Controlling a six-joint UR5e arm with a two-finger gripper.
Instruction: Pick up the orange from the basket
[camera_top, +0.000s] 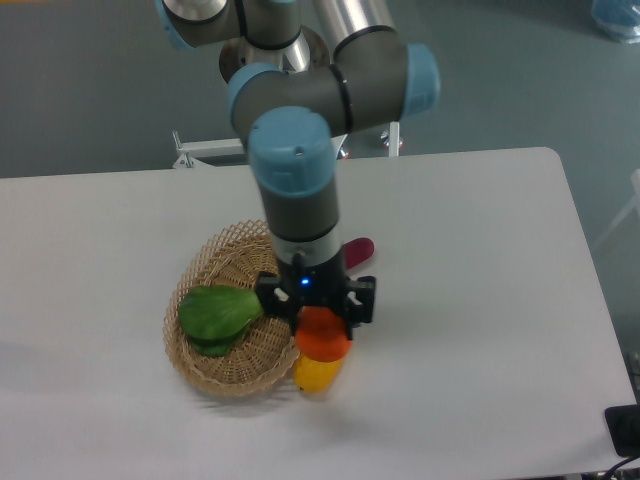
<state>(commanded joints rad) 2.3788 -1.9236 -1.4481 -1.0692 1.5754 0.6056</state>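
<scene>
The orange (322, 338) is a small round bright-orange fruit right under my gripper (320, 322), at the right edge of the wicker basket (215, 258). The gripper points straight down and seems closed around the top of the orange; its fingertips are mostly hidden behind the black gripper body and the fruit. The orange overlaps a yellow-orange mango-like fruit (316, 376) that lies at the basket's front right rim. A green vegetable (215, 313) lies in the left part of the basket.
A dark red object (361, 252) lies on the white table just behind the gripper, to the right of the basket. The arm's wrist hangs over the basket's right edge. The table's far edge runs behind the arm.
</scene>
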